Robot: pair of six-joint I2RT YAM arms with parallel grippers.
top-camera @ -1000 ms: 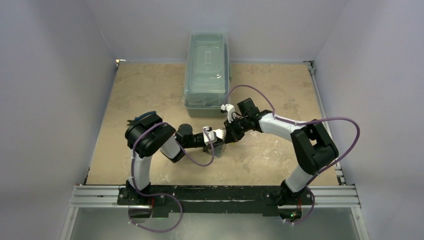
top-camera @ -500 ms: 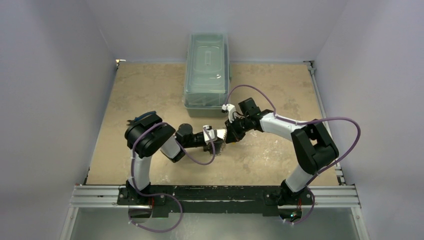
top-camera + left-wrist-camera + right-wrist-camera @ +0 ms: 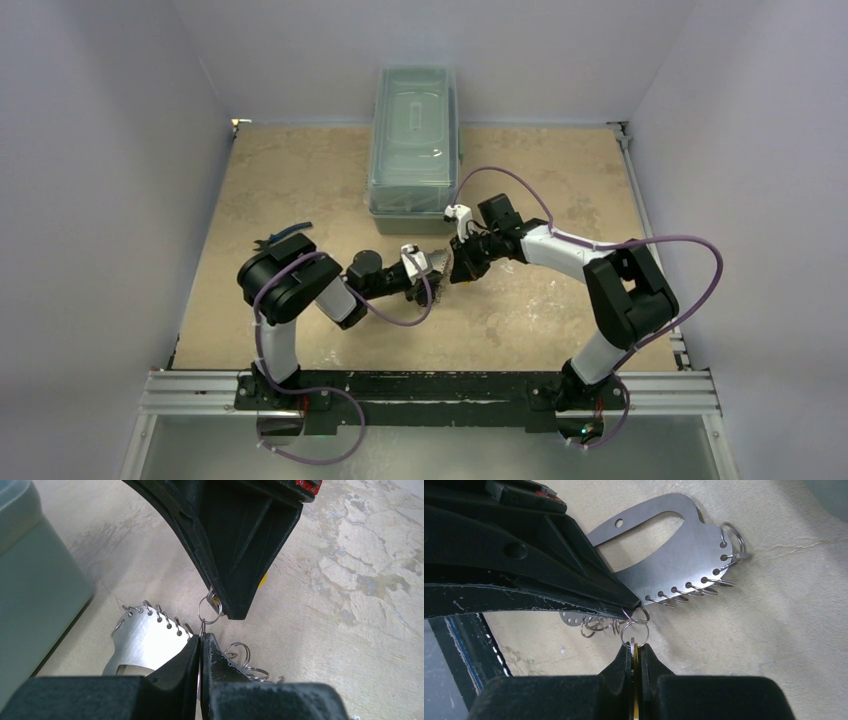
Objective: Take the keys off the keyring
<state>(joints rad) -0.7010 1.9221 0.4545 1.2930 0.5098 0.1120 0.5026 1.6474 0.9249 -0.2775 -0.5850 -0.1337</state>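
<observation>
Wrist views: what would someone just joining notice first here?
The left gripper and right gripper meet tip to tip mid-table, both shut, linked split rings strung between them. The right pinches a yellow-headed key. Beneath lies the flat silvery keyring, small rings along its edge.

The left pincer (image 3: 201,639) has closed, and its fingers now press together on a small split ring (image 3: 640,614). It sits slightly farther back and to the left than a second ago, drawn up against the tip of the right pincer (image 3: 636,652). The left arm's elbow has swung outward to the left and nearer its base. Well to the left of the left pincer, the blue-handled pliers (image 3: 284,236) now lie uncovered on the surface (image 3: 300,170).
</observation>
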